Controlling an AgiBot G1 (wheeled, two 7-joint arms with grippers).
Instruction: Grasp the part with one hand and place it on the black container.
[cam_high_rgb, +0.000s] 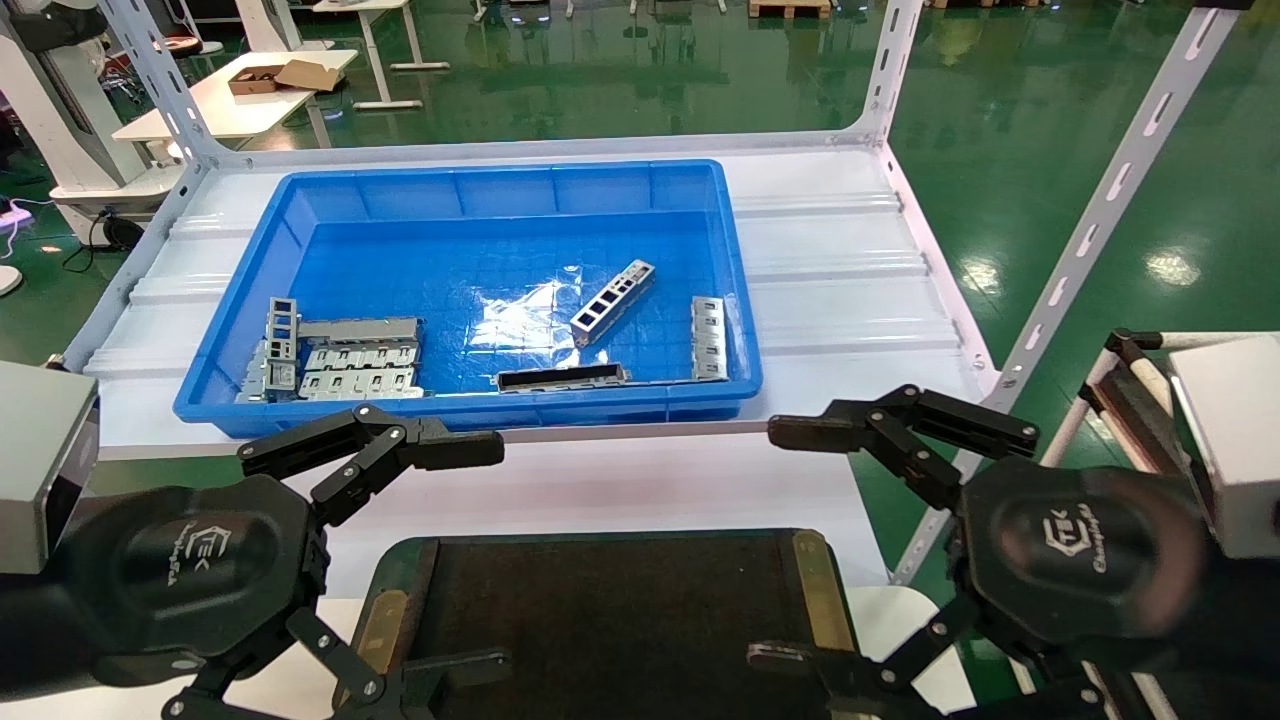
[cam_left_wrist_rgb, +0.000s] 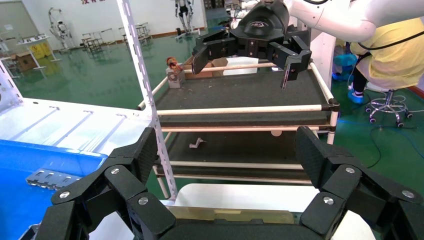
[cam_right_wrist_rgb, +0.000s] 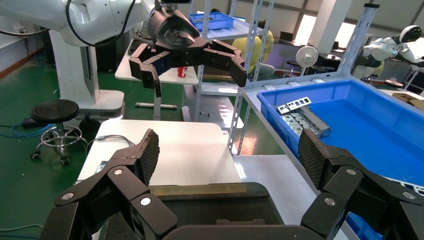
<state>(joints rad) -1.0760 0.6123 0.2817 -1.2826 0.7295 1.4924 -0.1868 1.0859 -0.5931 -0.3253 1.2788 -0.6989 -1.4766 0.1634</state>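
Note:
The part (cam_high_rgb: 612, 300), a silver ladder-like bar, lies at an angle on the floor of the blue bin, right of its middle. The black container (cam_high_rgb: 620, 610), a shallow tray with brass strips, sits at the near edge below the bin; it also shows in the right wrist view (cam_right_wrist_rgb: 220, 205). My left gripper (cam_high_rgb: 490, 557) is open and empty over the tray's left end, also seen in its own view (cam_left_wrist_rgb: 226, 150). My right gripper (cam_high_rgb: 775, 545) is open and empty over the tray's right end, also seen in its own view (cam_right_wrist_rgb: 227, 150). Both are well short of the part.
The blue bin (cam_high_rgb: 470, 412) stands on a white shelf. It also holds a dark open-slot bar (cam_high_rgb: 560, 377), grey stamped plates (cam_high_rgb: 355, 360) and another cutout bar (cam_high_rgb: 708, 337). A slanted shelf upright (cam_high_rgb: 1090, 220) and a cart (cam_high_rgb: 1130, 400) are on the right.

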